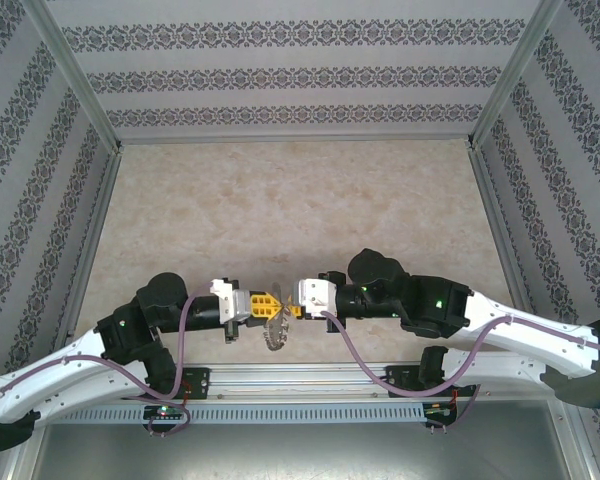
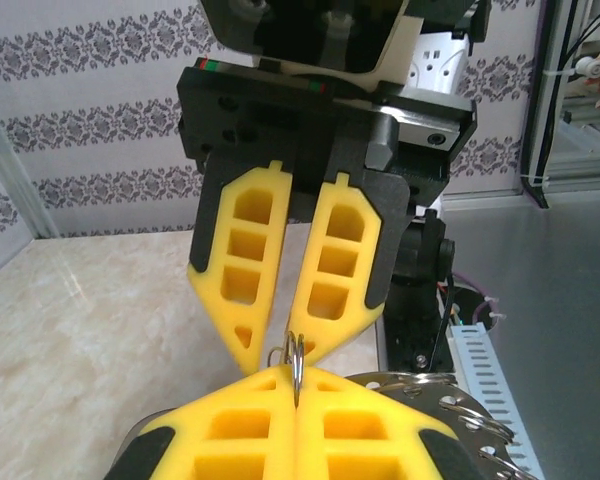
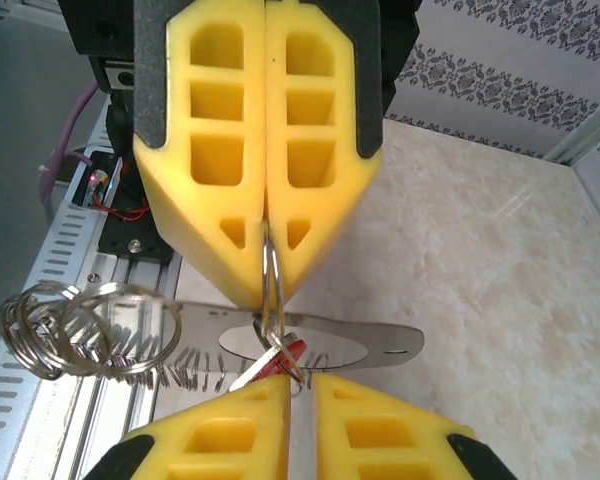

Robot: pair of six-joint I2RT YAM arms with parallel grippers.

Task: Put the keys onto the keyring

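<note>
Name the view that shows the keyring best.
Right wrist: the keyring faces the lens broadside, its grey loop and fringe plain, a thin ring in front. The left wrist view catches one fringed arc at lower right; the top view shows it small and blurred.

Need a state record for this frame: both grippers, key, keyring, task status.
left gripper: shut on a thin wire ring, tip to tip with the other gripper
right gripper: jaws slightly apart, tips at the ring's free end
key: red head, silver blade, at the right fingertips beside the ring; held or not, cannot tell
keyring: flat grey loop with fringed rim, just below the two grippers
table: pale marbled top
status: key threaded or not, cannot tell
</note>
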